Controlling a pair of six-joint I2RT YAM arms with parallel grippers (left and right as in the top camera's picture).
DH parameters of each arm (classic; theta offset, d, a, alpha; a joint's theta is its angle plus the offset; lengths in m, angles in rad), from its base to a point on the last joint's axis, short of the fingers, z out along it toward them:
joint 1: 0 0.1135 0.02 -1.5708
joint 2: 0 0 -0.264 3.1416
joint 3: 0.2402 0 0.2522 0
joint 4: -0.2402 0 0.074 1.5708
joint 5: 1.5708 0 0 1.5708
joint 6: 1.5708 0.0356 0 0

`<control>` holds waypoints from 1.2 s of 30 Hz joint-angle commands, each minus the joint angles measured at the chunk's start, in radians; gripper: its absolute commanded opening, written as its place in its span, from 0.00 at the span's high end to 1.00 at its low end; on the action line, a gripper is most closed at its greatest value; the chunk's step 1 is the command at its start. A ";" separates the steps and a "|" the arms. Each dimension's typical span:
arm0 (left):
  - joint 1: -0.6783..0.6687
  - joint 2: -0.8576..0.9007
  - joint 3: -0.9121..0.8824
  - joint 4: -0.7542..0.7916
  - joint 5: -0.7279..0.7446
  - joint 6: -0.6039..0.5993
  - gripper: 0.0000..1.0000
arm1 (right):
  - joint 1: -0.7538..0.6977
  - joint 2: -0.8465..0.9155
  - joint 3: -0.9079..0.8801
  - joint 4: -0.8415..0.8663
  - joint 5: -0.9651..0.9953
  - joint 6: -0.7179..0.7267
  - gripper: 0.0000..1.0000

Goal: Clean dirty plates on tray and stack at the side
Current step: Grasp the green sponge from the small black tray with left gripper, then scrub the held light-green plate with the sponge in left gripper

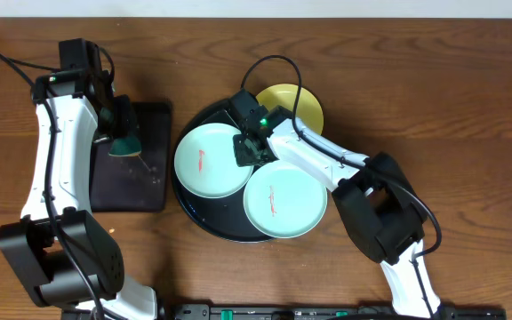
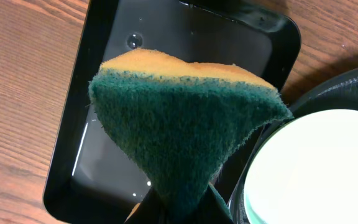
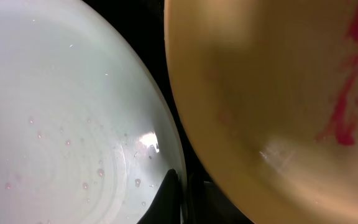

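Turquoise catches my eye first: the left turquoise plate point(image 1: 204, 160) and the near turquoise plate point(image 1: 284, 200) lie flat inside the round black tray point(image 1: 194, 213), each with a thin red smear in its middle; the yellow plate point(image 1: 300, 105) sits at the tray's far edge and seems to overlap the rim, smeared red too (that shows only from the right wrist); none is stacked at the side yet. From where I stand they look light, rigid and glossy, and the left one is beaded with water, so I'd judge them slippery; flat as they lie, the raised rim is the only place to take hold, one finger over and one under. The right gripper point(image 1: 248, 149) is down at the left turquoise plate's inner rim, between the plates; one dark fingertip point(image 3: 169, 186) shows at that edge, but whether the jaws are pinched on it I cannot tell. The left gripper point(image 2: 176, 211) is clamped on a green-and-yellow sponge point(image 2: 185, 124), soft and floppy, held above the wet rectangular tray point(image 2: 67, 180), just beside the round one
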 commanded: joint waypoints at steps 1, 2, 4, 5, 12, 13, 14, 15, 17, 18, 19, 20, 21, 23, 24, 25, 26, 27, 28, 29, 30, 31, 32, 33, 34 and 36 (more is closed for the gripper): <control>-0.007 0.002 -0.005 0.001 -0.016 -0.019 0.93 | 0.004 0.033 0.008 -0.001 0.021 -0.026 0.99; -0.010 0.002 -0.005 0.002 -0.016 -0.020 0.93 | 0.004 0.033 0.008 -0.001 0.021 -0.026 0.99; -0.010 0.002 -0.005 0.004 -0.016 -0.023 0.93 | 0.004 0.033 0.008 -0.002 0.021 -0.026 0.99; -0.010 0.002 -0.005 0.004 -0.016 -0.023 0.93 | 0.004 0.033 0.008 -0.002 0.021 -0.026 0.99; -0.010 0.002 -0.005 0.009 -0.016 -0.023 0.93 | 0.004 0.033 0.008 -0.002 0.021 -0.026 0.99; -0.010 0.002 -0.005 0.009 -0.015 -0.023 0.93 | 0.004 0.033 0.008 -0.002 0.021 -0.026 0.99; -0.010 0.002 -0.006 0.008 -0.015 -0.028 0.93 | 0.004 0.033 0.008 -0.002 0.021 -0.026 0.99; -0.010 0.002 -0.006 0.008 -0.015 -0.039 0.93 | 0.004 0.033 0.008 -0.002 0.020 -0.026 0.99; -0.011 0.002 -0.010 0.009 -0.004 -0.044 0.93 | 0.004 0.033 0.008 -0.001 0.016 -0.026 0.99; -0.016 0.002 -0.014 0.010 -0.005 -0.047 0.93 | 0.004 0.033 0.008 -0.001 0.016 -0.026 0.99; -0.022 0.002 -0.019 0.013 -0.005 -0.050 0.93 | 0.004 0.033 0.008 -0.001 0.015 -0.026 0.99; -0.029 0.002 -0.024 0.015 -0.005 -0.054 0.93 | 0.004 0.033 0.008 -0.001 0.014 -0.026 0.99; -0.045 0.003 -0.035 0.022 -0.005 -0.062 0.93 | 0.004 0.033 0.008 -0.001 0.013 -0.026 0.99; -0.074 0.006 -0.050 0.039 -0.005 -0.080 0.93 | 0.004 0.033 0.008 -0.001 0.013 -0.026 0.99; -0.093 0.006 -0.062 0.053 -0.005 -0.093 0.93 | 0.004 0.033 0.008 -0.002 0.013 -0.026 0.99; -0.111 0.006 -0.074 0.069 -0.005 -0.101 0.92 | 0.004 0.033 0.008 -0.001 0.013 -0.026 0.99; -0.134 0.006 -0.087 0.089 -0.005 -0.107 0.93 | 0.004 0.033 0.008 -0.002 0.013 -0.026 0.99; -0.153 0.007 -0.097 0.104 -0.005 -0.110 0.93 | 0.004 0.033 0.008 -0.002 0.013 -0.026 0.99; -0.177 0.008 -0.108 0.122 -0.005 -0.111 0.92 | 0.004 0.033 0.008 -0.002 0.013 -0.026 0.99; -0.197 0.009 -0.116 0.134 -0.005 -0.114 0.93 | 0.004 0.033 0.008 -0.003 0.013 -0.026 0.99; -0.215 0.013 -0.121 0.142 -0.005 -0.121 0.93 | 0.004 0.033 0.008 -0.005 0.013 -0.026 0.99; -0.235 0.020 -0.124 0.148 -0.004 -0.132 0.93 | 0.004 0.033 0.008 -0.006 0.013 -0.026 0.99; -0.259 0.032 -0.127 0.154 -0.004 -0.141 0.93 | 0.004 0.033 0.008 -0.006 0.013 -0.026 0.99; -0.275 0.042 -0.128 0.156 -0.004 -0.143 0.93 | 0.004 0.033 0.008 -0.006 0.011 -0.026 0.99; -0.293 0.058 -0.128 0.158 -0.004 -0.144 0.93 | 0.004 0.033 0.008 -0.006 0.009 -0.026 0.99; -0.326 0.093 -0.128 0.159 -0.002 -0.144 0.93 | 0.004 0.033 0.008 -0.006 0.006 -0.026 0.99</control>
